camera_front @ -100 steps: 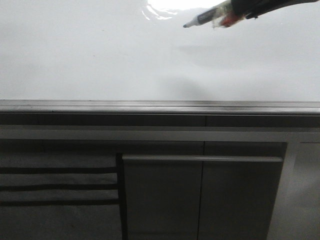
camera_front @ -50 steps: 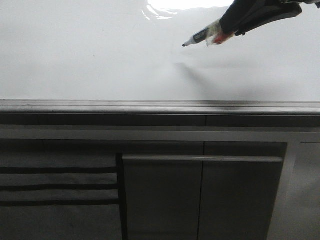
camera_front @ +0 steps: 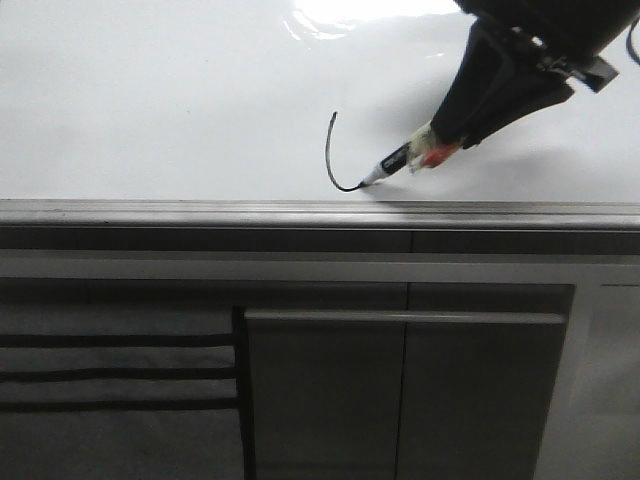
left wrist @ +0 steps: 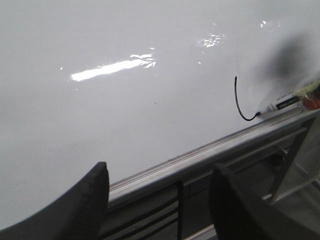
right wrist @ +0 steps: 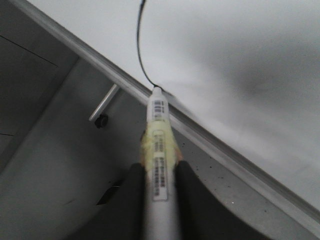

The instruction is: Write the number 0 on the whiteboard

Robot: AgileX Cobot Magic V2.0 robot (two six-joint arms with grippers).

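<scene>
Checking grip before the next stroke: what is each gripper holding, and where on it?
The right gripper holds the marker by its rear barrel, tip on the whiteboard. The left gripper is open and empty.

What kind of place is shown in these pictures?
Probably a lab or office workbench. A glossy whiteboard with a grey metal edge lies flat above dark grey cabinet panels, and the right gripper holds a marker drawing a black stroke.

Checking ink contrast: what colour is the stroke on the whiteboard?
Black stroke on whiteboard; front view.
</scene>
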